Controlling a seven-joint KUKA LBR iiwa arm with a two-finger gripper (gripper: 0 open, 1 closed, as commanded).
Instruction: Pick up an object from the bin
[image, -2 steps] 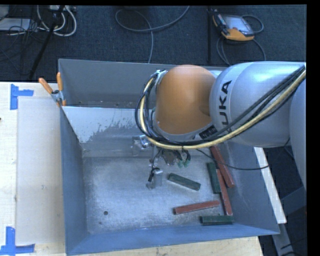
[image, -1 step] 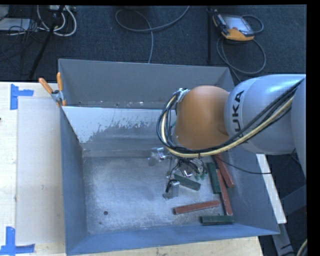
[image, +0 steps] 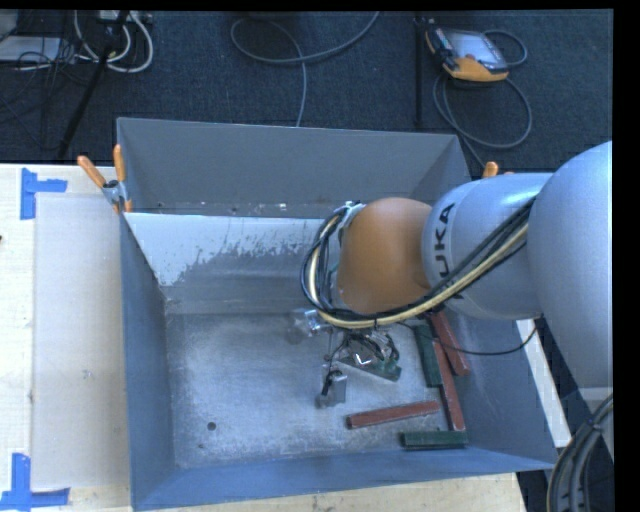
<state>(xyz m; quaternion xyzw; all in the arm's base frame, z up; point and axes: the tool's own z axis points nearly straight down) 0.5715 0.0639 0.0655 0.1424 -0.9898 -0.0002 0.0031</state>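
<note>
several thin bars lie along the right of the grey bin (image: 220, 400), on its scuffed floor. we see the pincer (image: 337, 388) low near the middle, a red-brown bar (image: 393, 414) just beside it. we cannot tell whether it is clenched or released. dark carpet (image: 200, 80) with cables (image: 302, 90) lies behind.

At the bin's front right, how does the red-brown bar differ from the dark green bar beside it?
The red-brown bar is clearly longer than the dark green bar. The red-brown bar lies slanted, right end toward the back; the dark green bar runs along the front wall, nearer the corner. Both are slim, flat bars lying on the bin floor.
</note>
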